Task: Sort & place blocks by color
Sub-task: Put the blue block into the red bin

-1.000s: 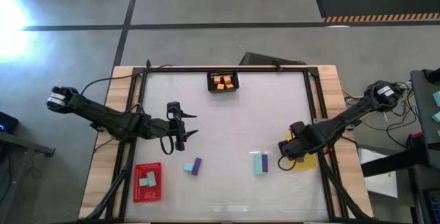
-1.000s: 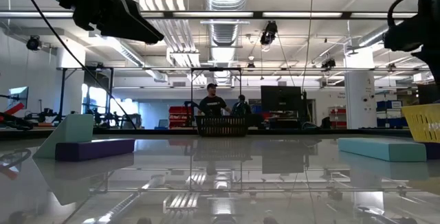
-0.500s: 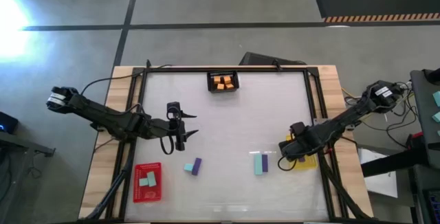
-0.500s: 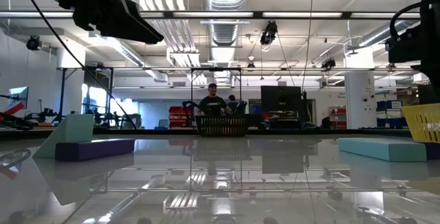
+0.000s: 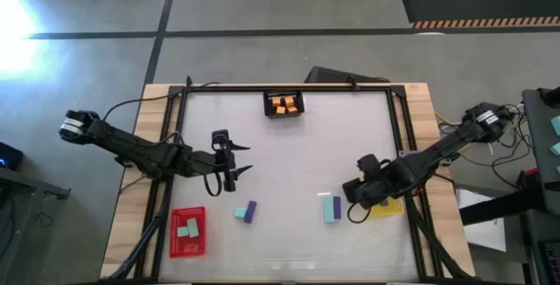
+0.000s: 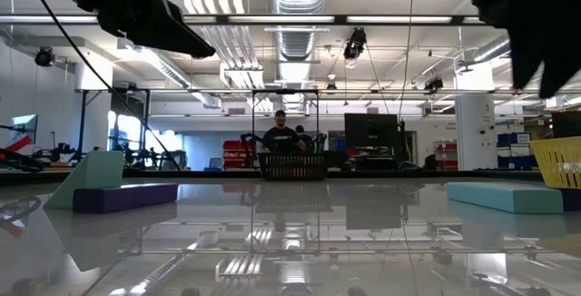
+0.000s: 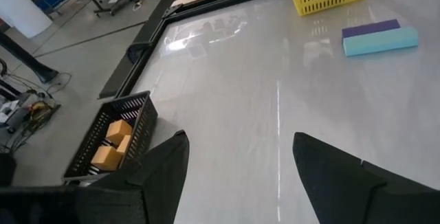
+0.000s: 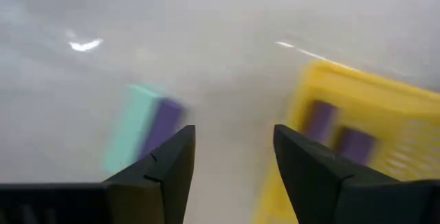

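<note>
**Right gripper released beside the yellow tray**

The right gripper [image 5: 357,203] is seen with fingers spread and empty, near the tabletop's right edge, just beside the yellow tray [image 5: 390,205], where purple blocks [image 8: 340,133] are kept. A teal-and-purple pair [image 5: 331,207] lies close by. The left gripper [image 5: 230,168] is held open, empty, toward the left edge.

Black tray [image 5: 284,104] at the far edge of the glossy white counter [image 5: 289,154], red tray [image 5: 187,231] at the near left corner, yellow tray [image 5: 388,205] at the right edge. Beyond the counter, a person [image 6: 280,135] standing in a workshop hall, with a dark monitor [image 6: 369,134] to the side.
</note>
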`<control>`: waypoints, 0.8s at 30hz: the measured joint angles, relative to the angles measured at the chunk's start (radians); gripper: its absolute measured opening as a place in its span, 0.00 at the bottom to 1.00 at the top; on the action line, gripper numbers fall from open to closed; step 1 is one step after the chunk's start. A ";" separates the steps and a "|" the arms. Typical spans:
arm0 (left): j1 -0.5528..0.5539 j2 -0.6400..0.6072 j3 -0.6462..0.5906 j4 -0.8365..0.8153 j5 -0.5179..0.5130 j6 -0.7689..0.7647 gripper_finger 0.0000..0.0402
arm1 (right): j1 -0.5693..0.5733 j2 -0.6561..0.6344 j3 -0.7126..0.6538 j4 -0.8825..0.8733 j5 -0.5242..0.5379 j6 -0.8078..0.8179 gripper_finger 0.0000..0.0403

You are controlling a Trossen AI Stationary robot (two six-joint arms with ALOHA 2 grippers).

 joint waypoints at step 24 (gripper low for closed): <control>-0.001 0.000 0.000 -0.001 0.000 -0.073 0.61 | -0.042 0.565 0.419 0.006 -0.189 -0.396 0.42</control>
